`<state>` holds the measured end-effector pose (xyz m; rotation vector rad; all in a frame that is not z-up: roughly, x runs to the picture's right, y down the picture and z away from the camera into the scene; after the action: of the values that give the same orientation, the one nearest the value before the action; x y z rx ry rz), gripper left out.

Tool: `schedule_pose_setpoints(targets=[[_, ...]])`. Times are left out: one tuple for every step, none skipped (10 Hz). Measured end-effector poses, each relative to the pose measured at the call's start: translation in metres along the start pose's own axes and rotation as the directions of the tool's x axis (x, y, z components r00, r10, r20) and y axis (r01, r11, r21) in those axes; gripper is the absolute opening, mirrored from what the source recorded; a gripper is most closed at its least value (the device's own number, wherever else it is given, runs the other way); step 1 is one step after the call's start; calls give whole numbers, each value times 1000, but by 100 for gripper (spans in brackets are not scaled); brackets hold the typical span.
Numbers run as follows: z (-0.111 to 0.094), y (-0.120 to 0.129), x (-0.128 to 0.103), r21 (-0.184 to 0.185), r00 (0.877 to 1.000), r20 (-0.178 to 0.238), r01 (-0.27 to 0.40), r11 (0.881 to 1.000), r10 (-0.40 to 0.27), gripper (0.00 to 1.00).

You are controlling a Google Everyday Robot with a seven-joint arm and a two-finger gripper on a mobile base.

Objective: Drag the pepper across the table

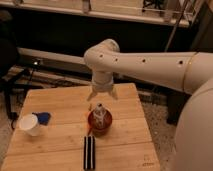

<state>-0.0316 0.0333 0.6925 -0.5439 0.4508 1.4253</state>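
Hovered gripper [103, 96] above bowl [100, 126], fingers [93, 96] spread, empty. Found pepper [90, 128] lying on bench [55, 105], just beside bowl's left side. Judged likely: knocking bowl or toppling shaker [100, 112] while descending into that narrow gap.

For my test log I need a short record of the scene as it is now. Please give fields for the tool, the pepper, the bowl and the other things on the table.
tool: above the table, just behind the bowl, fingers open, holding nothing
pepper: on the table, at the bowl's left side
bowl: dark red, near the table's middle
bottle: pale, standing in the bowl
cup: white, left side
blue thing: beside the cup
black ribbed thing: near the front edge
table: light wood
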Motion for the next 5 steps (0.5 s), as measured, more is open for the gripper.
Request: schedule_pose_setpoints(targets=[[4, 16, -13, -4, 999, 5, 53, 999, -53, 80], [7, 24, -21, -5, 996, 6, 85, 996, -85, 80], [12, 32, -27, -11, 993, 1, 115, 993, -115, 80], [23, 46, -32, -21, 987, -20, 159, 987, -160, 80], [33, 52, -34, -22, 981, -45, 187, 982, -188, 80]])
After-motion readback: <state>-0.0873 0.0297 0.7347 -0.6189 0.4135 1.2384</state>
